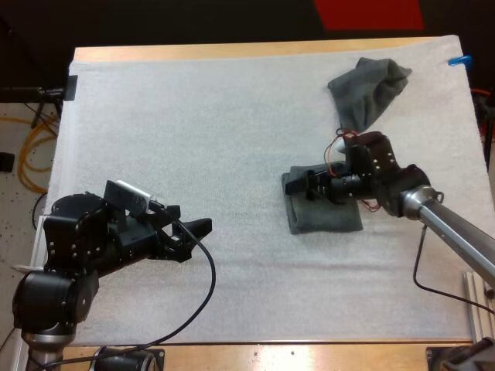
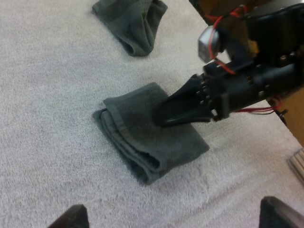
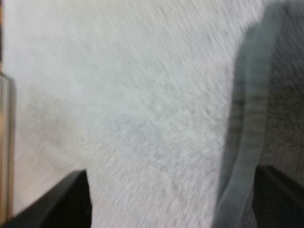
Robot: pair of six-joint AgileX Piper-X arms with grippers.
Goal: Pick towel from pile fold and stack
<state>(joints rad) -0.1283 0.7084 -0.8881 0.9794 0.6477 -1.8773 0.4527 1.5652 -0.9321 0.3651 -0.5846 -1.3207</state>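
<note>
A folded dark grey-green towel [image 1: 325, 217] [image 2: 142, 137] lies flat on the white mat, right of centre. My right gripper [image 1: 295, 185] [image 2: 160, 118] hovers low over its left part, fingers open; in the right wrist view one finger is above bare mat and the other above the towel [image 3: 285, 95], whose folded edge runs between them. A crumpled towel [image 1: 367, 91] [image 2: 133, 21] sits at the far right of the mat. My left gripper [image 1: 193, 230] [image 2: 173, 213] stands open over bare mat at the near left, pointing toward the folded towel.
The white mat [image 1: 232, 116] covers nearly the whole table, with wide bare room across its left and centre. The wooden table edge [image 1: 232, 51] shows along the far side.
</note>
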